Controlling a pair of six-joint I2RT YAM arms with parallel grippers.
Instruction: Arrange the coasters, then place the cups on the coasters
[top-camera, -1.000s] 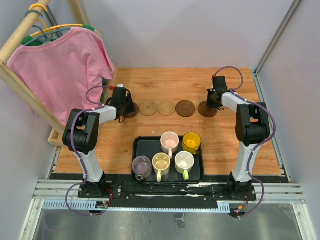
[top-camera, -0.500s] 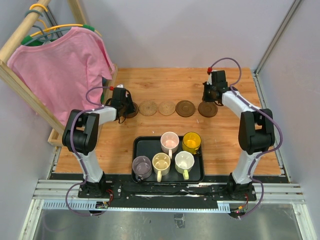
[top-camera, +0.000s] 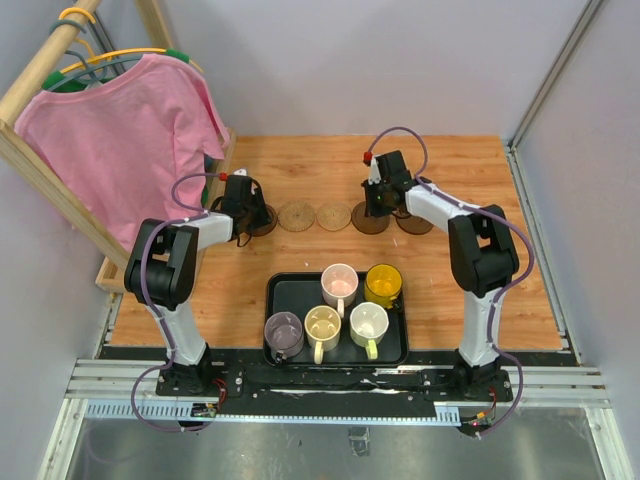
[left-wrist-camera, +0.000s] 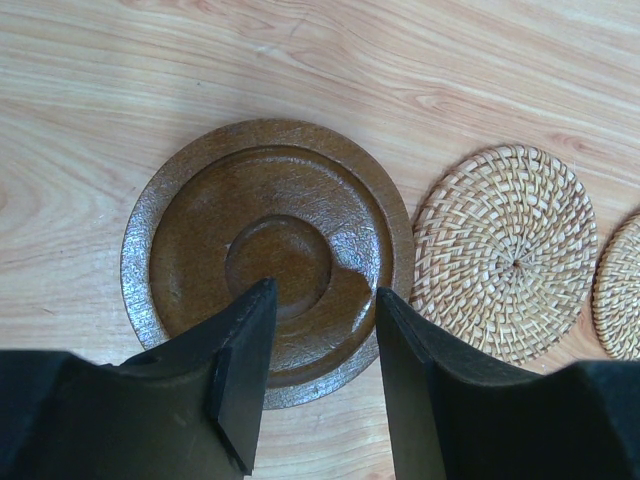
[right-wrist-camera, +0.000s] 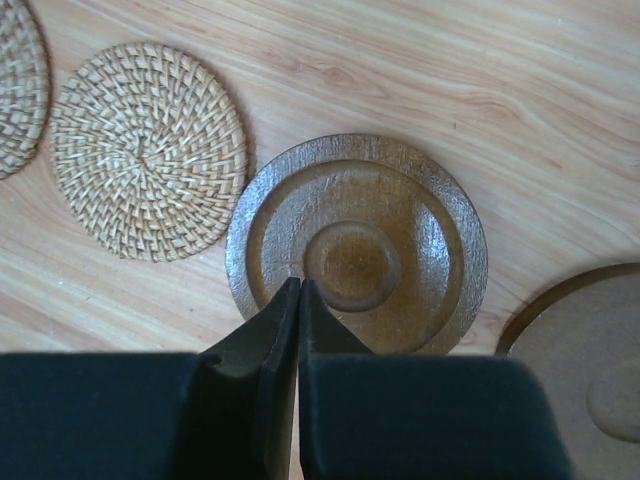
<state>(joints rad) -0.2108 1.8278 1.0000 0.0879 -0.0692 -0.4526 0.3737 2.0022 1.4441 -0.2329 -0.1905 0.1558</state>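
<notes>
Five coasters lie in a row across the wooden table. My left gripper (top-camera: 248, 212) hangs open over the leftmost dark coaster (top-camera: 264, 224). In the left wrist view its jaws (left-wrist-camera: 325, 295) stand apart above that dark coaster's (left-wrist-camera: 200, 240) near rim, with nothing between them. Two tan woven coasters (top-camera: 296, 217) (top-camera: 333, 216) follow. My right gripper (top-camera: 378, 200) is shut, empty, its tips (right-wrist-camera: 300, 285) over the fourth, dark coaster (right-wrist-camera: 400, 210). The fifth dark coaster (top-camera: 418, 222) lies just right of it. Pink (top-camera: 339, 283), amber (top-camera: 383, 283), purple (top-camera: 283, 332), cream-yellow (top-camera: 323, 326) and whitish (top-camera: 368, 322) cups stand in the tray.
The black tray (top-camera: 290, 295) sits at the near middle of the table between the arm bases. A pink shirt (top-camera: 130, 130) hangs from a wooden rack at the far left, close behind the left arm. Grey walls close in the back and right sides.
My right arm has swung left from the rightmost dark coaster to the one beside it, still shut. The left arm and all the cups have stayed put.
</notes>
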